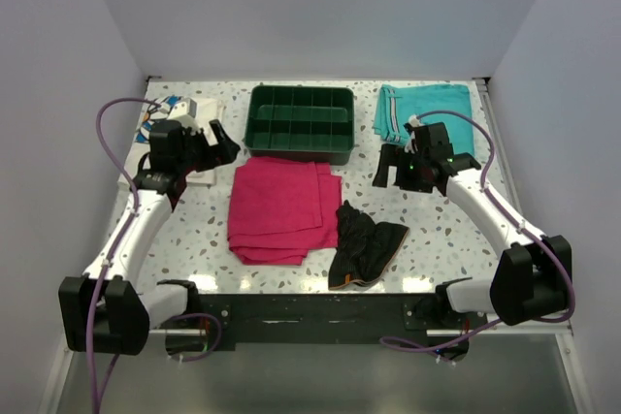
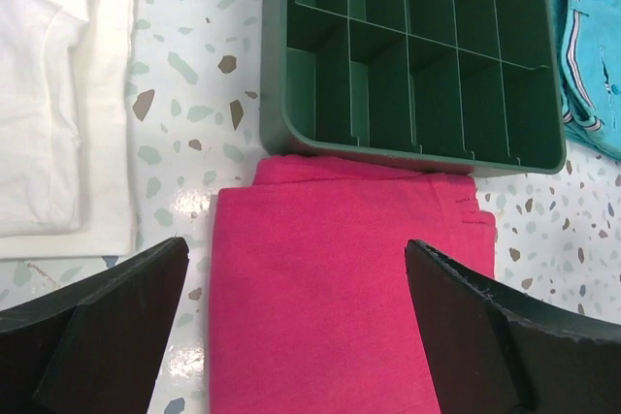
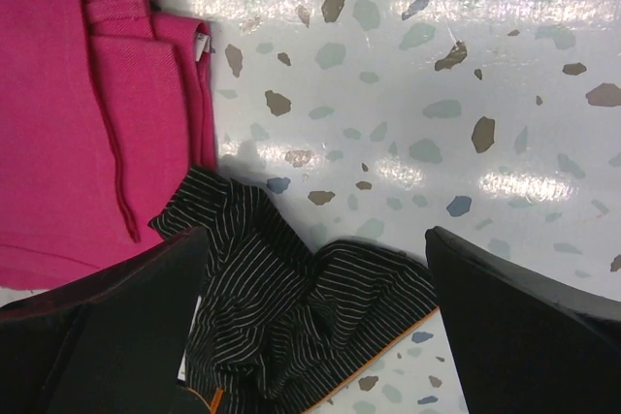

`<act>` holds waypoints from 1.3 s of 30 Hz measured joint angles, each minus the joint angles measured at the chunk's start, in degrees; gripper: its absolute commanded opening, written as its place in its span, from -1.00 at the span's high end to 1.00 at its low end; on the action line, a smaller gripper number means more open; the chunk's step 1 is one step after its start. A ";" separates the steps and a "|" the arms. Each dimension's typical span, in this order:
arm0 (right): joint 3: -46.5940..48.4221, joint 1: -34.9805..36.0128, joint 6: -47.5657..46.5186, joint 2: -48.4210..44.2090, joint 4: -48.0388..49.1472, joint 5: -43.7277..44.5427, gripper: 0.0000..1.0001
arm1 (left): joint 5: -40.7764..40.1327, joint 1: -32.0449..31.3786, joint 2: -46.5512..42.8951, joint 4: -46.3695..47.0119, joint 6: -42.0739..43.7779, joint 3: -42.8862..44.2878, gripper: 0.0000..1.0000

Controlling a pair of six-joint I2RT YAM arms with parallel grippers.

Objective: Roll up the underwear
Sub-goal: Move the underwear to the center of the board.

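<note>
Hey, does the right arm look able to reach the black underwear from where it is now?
Probably yes: the right gripper is open, the underwear shows between its jaws in the wrist view, and nothing covers it.

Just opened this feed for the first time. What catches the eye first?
The magenta folded cloth lies mid-table, in front of the green divided tray. Beside its right edge the black striped underwear lies crumpled near the front; teal shorts sit at the far right.

High rear camera overlooks the table [image 1: 194, 232]; both close downward wrist cameras share magenta cloth [image 2: 320, 307].
</note>
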 measured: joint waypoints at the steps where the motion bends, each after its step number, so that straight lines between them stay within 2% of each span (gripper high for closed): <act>1: 0.00 0.02 -0.15 0.00 0.00 -0.68 -0.97 | -0.09 0.00 -0.48 0.39 -0.13 -0.24 -1.00; 8: -1.33 -0.04 3.15 0.48 2.51 -9.84 -0.97 | 3.45 0.00 -4.48 5.97 -2.99 -4.55 -1.00; 13: -4.07 0.00 7.80 0.52 4.28 -10.40 -0.97 | 8.28 -0.22 -2.67 8.04 -3.91 -5.60 -1.00; 15: -4.17 0.02 8.24 0.52 3.91 -10.49 -0.97 | 7.74 -1.16 -1.92 8.02 -3.52 -5.60 -1.00; 17: -4.20 0.17 8.26 0.52 4.24 -11.69 -0.97 | 4.50 -4.11 -1.14 7.91 -3.52 -5.60 -1.00; 20: -4.35 1.77 8.24 -0.17 4.24 -11.78 -0.97 | -1.25 -12.66 1.27 8.07 -3.96 -5.44 -1.00; 24: -4.37 8.26 7.98 -2.58 3.69 -10.19 -0.97 | -6.91 -23.34 5.40 6.84 -4.33 -5.35 -1.00; 29: -6.82 17.73 9.11 -2.97 6.03 -9.81 -0.97 | -9.44 -27.85 6.21 6.43 -6.16 -5.40 -1.00; 34: -11.85 18.25 11.06 -1.38 7.39 -9.42 -0.97 | -9.42 -32.13 9.55 8.92 -8.26 -6.54 -1.00; 39: -12.20 18.23 11.61 2.73 8.55 -9.11 -0.97 | -9.40 -33.88 15.65 10.64 -12.46 -11.28 -1.00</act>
